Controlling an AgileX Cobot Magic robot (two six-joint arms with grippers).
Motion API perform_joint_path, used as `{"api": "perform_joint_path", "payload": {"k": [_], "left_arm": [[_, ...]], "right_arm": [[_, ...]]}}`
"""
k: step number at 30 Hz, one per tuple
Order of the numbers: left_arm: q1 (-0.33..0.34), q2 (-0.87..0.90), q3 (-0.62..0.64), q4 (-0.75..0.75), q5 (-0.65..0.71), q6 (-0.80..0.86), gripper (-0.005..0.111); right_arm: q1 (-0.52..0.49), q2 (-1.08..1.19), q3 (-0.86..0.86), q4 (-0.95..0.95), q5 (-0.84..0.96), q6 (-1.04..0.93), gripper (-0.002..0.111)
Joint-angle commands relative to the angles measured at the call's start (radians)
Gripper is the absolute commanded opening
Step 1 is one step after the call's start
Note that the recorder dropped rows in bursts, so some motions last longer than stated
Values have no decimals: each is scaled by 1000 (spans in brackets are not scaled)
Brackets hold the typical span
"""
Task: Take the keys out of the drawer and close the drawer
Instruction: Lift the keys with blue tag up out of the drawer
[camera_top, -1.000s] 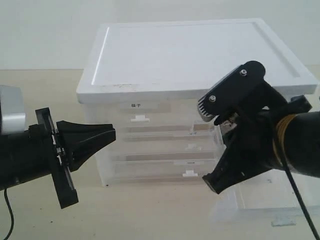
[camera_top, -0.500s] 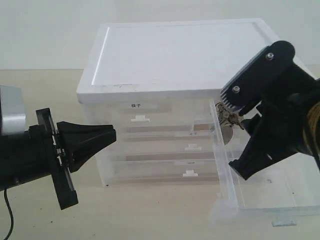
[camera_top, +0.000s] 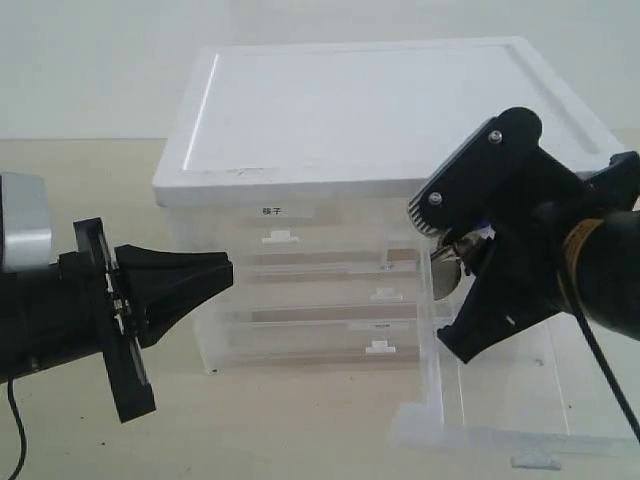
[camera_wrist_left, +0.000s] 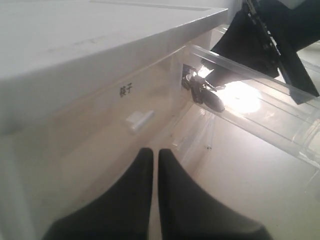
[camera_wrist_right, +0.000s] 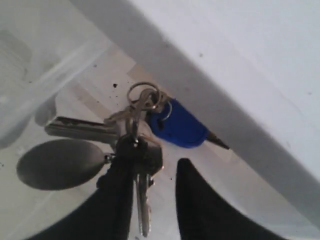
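Observation:
The keys (camera_top: 453, 250) lie in the back corner of the pulled-out clear drawer (camera_top: 428, 400), close to the cabinet. The bunch holds silver keys, a blue head and an oval silver tag. In the right wrist view the keys (camera_wrist_right: 145, 117) spread just past my right gripper (camera_wrist_right: 156, 157), which is open. One silver blade lies between its fingers and a black key head touches one fingertip. In the exterior view the right gripper (camera_top: 452, 345) reaches down into the drawer. My left gripper (camera_top: 228, 270) hangs shut in front of the cabinet, holding nothing. The left wrist view shows the keys (camera_wrist_left: 202, 92) and the left gripper (camera_wrist_left: 151, 151).
The white-lidded drawer cabinet (camera_top: 370, 110) stands on a beige table. A half-width drawer with a bold dark label (camera_top: 272, 211) is shut at top left, and full-width drawers (camera_top: 330, 330) sit below it. The open drawer juts out towards the front right.
My right gripper swung up and right, then came back left and lower over the keys. The open drawer's front corner has shifted left. The left arm has not moved.

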Motion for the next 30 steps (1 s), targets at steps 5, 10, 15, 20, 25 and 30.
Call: {"api": "perform_joint_path", "payload": {"k": [5,10,15,20,25,30], "left_arm": [[-2,3,-5,7,-1,-11,5],[-2,3,-5,9,-1,-11,5],[-2,3,-5,9,-1,-11,5],[-2,3,-5,9,-1,-11,5],[-2,3,-5,9,-1,-11,5],[-2,3,-5,11,-1,-13,5]], "right_arm": [[0,-1,-2,194,84,-188,0],[0,-53,-2,298,50,-291,0],[0,-142,-2,237,-19,-251,0],[-2,-165,-2,109,-101,-74,6],[-2,-81,-2,48,-63,31,59],[-2,-23,-2,32,-61,73,46]]}}
